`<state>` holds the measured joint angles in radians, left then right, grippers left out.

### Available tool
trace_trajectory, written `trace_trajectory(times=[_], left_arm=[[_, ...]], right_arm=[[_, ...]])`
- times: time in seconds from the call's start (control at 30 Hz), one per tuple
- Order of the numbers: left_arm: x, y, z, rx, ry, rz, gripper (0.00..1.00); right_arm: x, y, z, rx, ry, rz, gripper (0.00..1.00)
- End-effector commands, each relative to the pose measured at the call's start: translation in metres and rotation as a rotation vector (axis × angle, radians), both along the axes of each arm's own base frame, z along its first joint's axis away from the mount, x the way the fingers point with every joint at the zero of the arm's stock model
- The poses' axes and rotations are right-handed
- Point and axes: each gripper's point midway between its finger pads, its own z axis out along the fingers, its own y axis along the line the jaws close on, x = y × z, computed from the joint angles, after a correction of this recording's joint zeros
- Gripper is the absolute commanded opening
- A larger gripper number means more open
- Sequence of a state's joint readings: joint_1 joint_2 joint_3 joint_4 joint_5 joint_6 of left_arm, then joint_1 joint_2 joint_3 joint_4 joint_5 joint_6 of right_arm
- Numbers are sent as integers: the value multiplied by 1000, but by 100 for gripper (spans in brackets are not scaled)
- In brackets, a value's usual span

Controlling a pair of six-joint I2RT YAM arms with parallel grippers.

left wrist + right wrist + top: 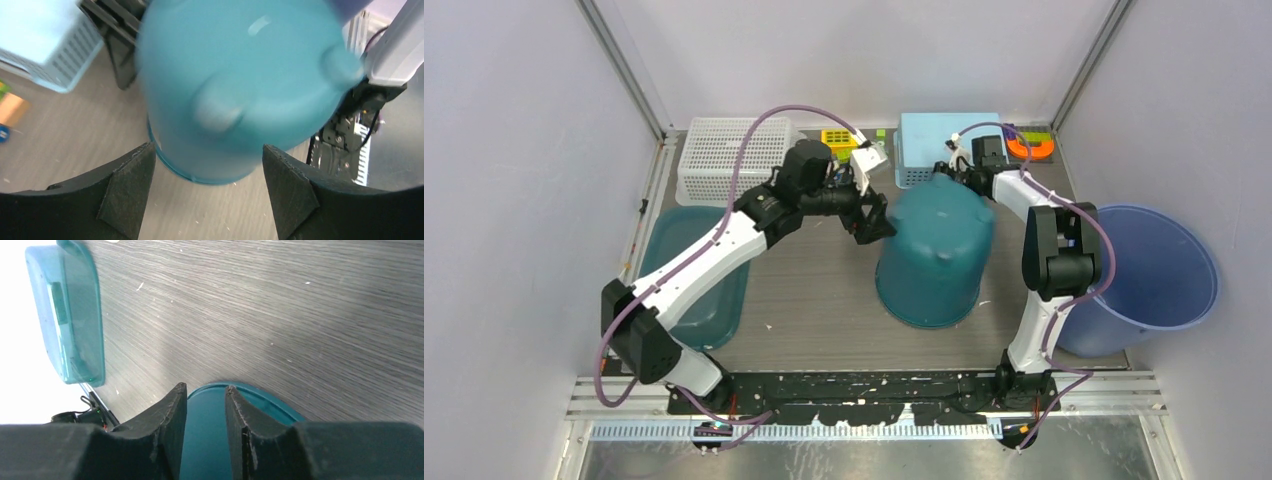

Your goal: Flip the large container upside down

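The teal bucket [934,250] stands mouth-down just ahead of the left gripper's [871,215] wide-open, empty fingers. The right gripper's [206,388] fingers, narrowly parted, sit low at its far side, pinching nothing clearly. It is probably light, stiff, slick plastic, and the rim offers the surest hold.

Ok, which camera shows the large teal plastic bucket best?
Top external: the whole large teal plastic bucket shows, mouth-down and in sharp focus. Left wrist shows it close but blurred; right wrist catches only a sliver.

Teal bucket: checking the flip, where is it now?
Top view: the teal bucket sits centrally, bottom up, between the teal tray (left) and blue bucket (right).
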<state>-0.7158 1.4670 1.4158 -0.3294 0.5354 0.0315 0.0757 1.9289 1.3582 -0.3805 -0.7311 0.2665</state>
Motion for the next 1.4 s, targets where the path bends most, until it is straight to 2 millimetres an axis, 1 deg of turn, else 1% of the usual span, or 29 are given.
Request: trace_trajectory(times=[0.0,0.17,0.23,0.33,0.4,0.5,0.6,0.67,0.73,0.8,0.83,0.87,0.9,1.03,1.1,1.13,1.23,1.37], left_arm=[[-15,-1,-44,104,132,-23,79],[-18,-5,-52,119,142,-35,79],[-18,-6,-52,121,142,-32,79],[-16,-5,-49,121,129,-21,79],[-12,-3,-44,122,110,1,79],[-3,4,-36,134,64,55,82],[8,15,-29,160,3,120,88],[12,23,-26,181,-41,150,93],[17,33,-21,197,-89,186,99],[19,45,-16,207,-127,210,100],[19,52,-11,211,-149,217,100],[20,60,-7,218,-173,225,100],[22,68,-5,229,-189,242,100],[25,109,3,276,-235,297,100],[22,131,4,306,-245,314,100],[20,142,3,320,-250,329,100],[8,171,-5,361,-277,355,100],[-12,198,-22,420,-312,380,100]], right_arm=[[6,9,28,36,-40,7,40],[8,4,42,44,-61,-1,41],[10,1,51,50,-72,-8,41],[12,-3,70,56,-103,-19,41],[13,-7,87,57,-131,-29,42],[14,-15,118,43,-199,-39,43],[7,-25,159,7,-296,-35,45],[-3,-29,186,-21,-362,-18,48],[-18,-30,207,-51,-433,14,54],[-35,-33,225,-87,-506,53,65],[-45,-34,233,-104,-545,74,73],[-54,-34,240,-114,-578,98,93],[-65,-33,246,-125,-608,122,99],[-109,-33,265,-162,-705,217,100],[-137,-32,270,-182,-767,294,100],[-155,-31,274,-197,-812,340,100],[-199,-32,268,-254,-917,478,100],[-235,-34,253,-319,-1025,584,100]])
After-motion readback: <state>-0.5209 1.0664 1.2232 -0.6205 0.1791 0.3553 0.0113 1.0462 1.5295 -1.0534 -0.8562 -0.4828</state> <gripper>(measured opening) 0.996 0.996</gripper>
